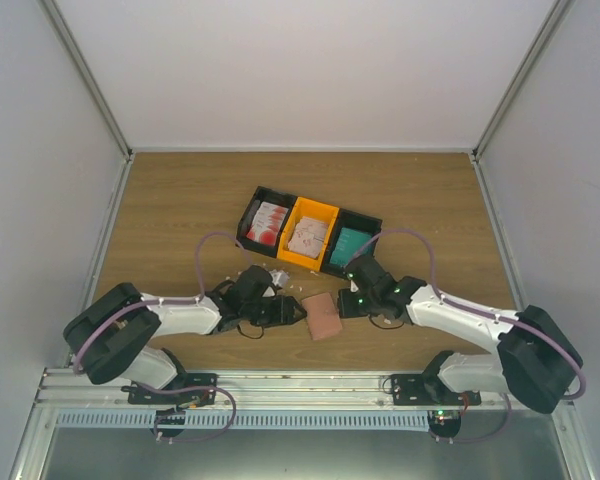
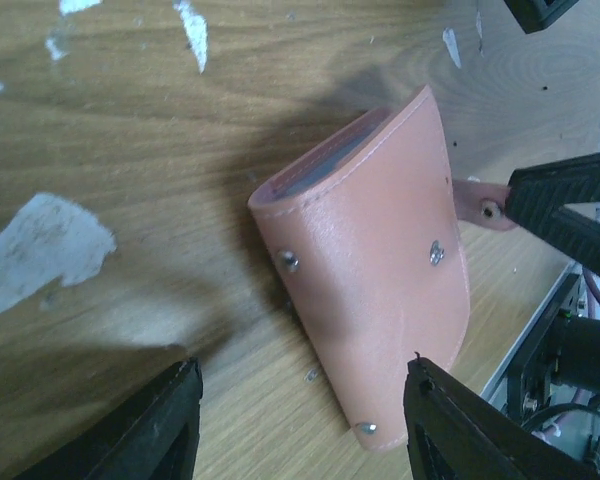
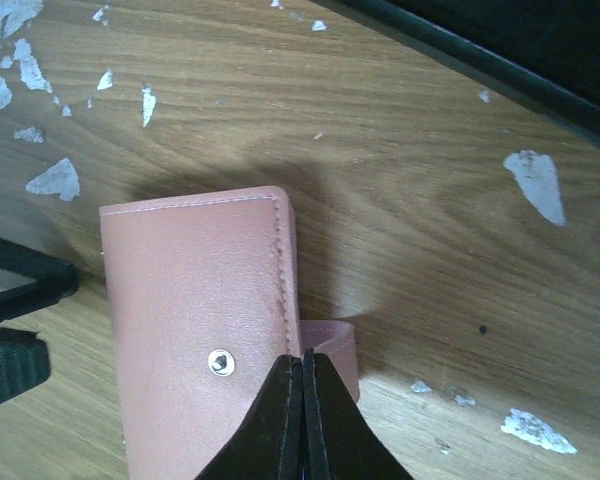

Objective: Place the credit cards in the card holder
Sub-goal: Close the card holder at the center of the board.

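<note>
Salmon-pink card holder point(image 1: 323, 316) lies by the middle of the tabletop's point(image 1: 180, 200) near edge; your right gripper point(image 3: 302, 362) pinches its snap tab point(image 2: 480, 205), your left gripper point(image 2: 302, 370) stands wide at the opposite end.

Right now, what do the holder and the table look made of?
Holder: smooth salmon leather or faux leather, judging by the stitched edges and slight sheen; snaps look metal. Table: matte wood grain, possibly laminate, with white flecks.
</note>
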Controlling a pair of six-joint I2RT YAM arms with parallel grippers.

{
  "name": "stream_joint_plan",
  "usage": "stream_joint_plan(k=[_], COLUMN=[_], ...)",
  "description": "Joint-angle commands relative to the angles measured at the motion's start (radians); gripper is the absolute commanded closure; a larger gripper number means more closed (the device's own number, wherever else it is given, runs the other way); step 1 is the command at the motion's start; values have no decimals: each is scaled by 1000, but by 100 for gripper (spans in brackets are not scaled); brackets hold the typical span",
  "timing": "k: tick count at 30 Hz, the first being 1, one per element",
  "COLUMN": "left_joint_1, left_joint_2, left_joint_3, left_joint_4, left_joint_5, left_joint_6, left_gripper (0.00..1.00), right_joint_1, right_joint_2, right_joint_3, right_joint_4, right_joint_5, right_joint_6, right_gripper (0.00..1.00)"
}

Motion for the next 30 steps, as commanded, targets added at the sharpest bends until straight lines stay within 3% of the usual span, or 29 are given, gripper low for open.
stream_joint_plan(k=[1, 11, 21, 30], left_joint_1=[-11, -13, -14, -17], left_joint_2=[56, 122, 144, 163], left_joint_3=[35, 53, 52, 59], left_joint_4=[48, 65, 78, 84], left_joint_5=[-13, -2, 4, 2], left_joint_6=[14, 37, 40, 41], left_gripper=[44, 55, 57, 67], right_joint_1=[14, 31, 35, 40], right_joint_2=[29, 75, 95, 112], right_joint_3=[34, 51, 54, 47], right_joint_4=[40, 87, 119, 127], right_joint_5=[-33, -58, -104, -130], right_joint_6=[-39, -41, -50, -67], right_gripper=[99, 100, 99, 100])
